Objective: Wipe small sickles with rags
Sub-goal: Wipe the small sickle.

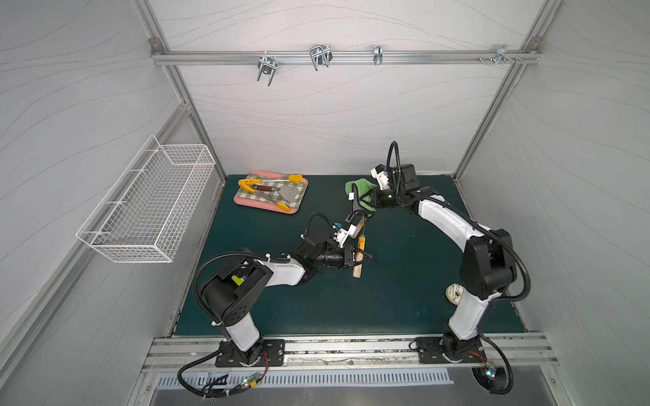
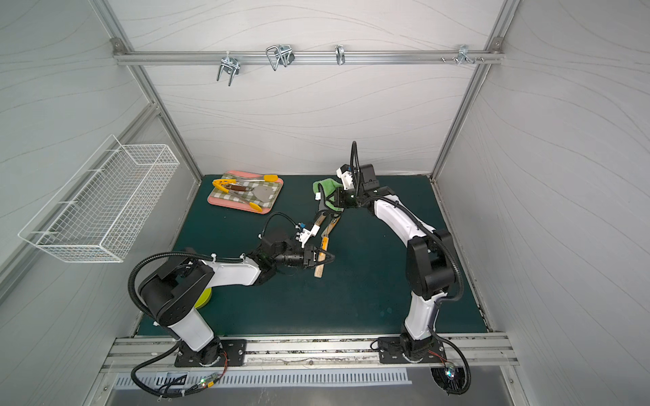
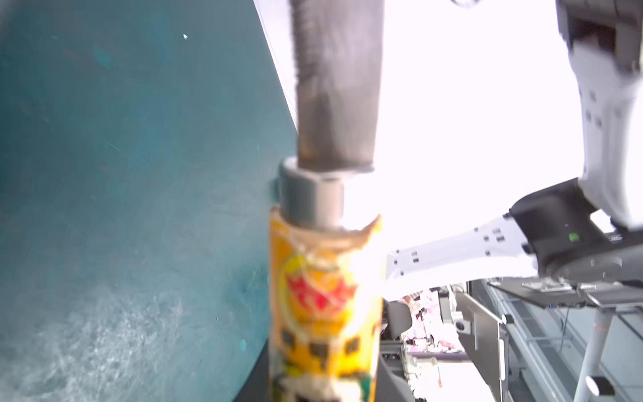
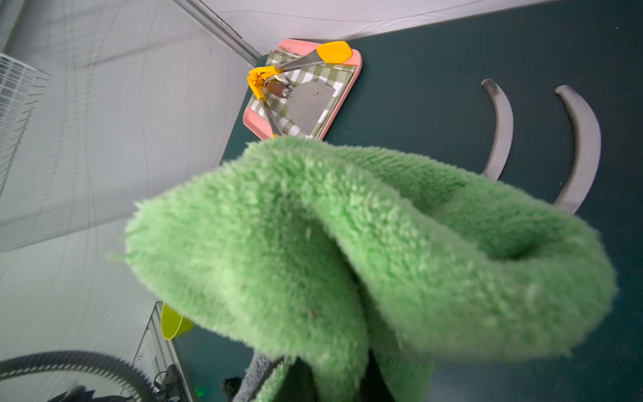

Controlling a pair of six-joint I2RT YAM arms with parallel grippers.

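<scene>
Three sickles show near the middle of the desk point(image 1: 387, 298) in both top views. We see the left pincer point(image 1: 364, 258) point(image 2: 327, 257) clamped across the wooden handle of one sickle point(image 1: 357, 269), its blade end pointing toward the far edge. The two other sickles point(image 2: 317, 220) lie just beyond it. Above them the right pincer point(image 1: 360, 204) grips a bunched green rag point(image 1: 358, 185). A pink tray point(image 1: 242, 203) with tongs point(image 1: 248, 185) and a spatula point(image 1: 287, 191) sits by the far left corner.

From the left wrist we see the held sickle point(image 3: 323, 313) close and blurred, with a yellow label, a metal collar and a grey blade. The pincer's fingers show partly at the bottom edge.

From the right wrist the rag point(image 4: 348, 243) fills most of the frame and partly hides the fingers holding it. Beyond it the two other sickles point(image 4: 584, 146) lay their curved blades flat on the desk, side by side without touching.
</scene>
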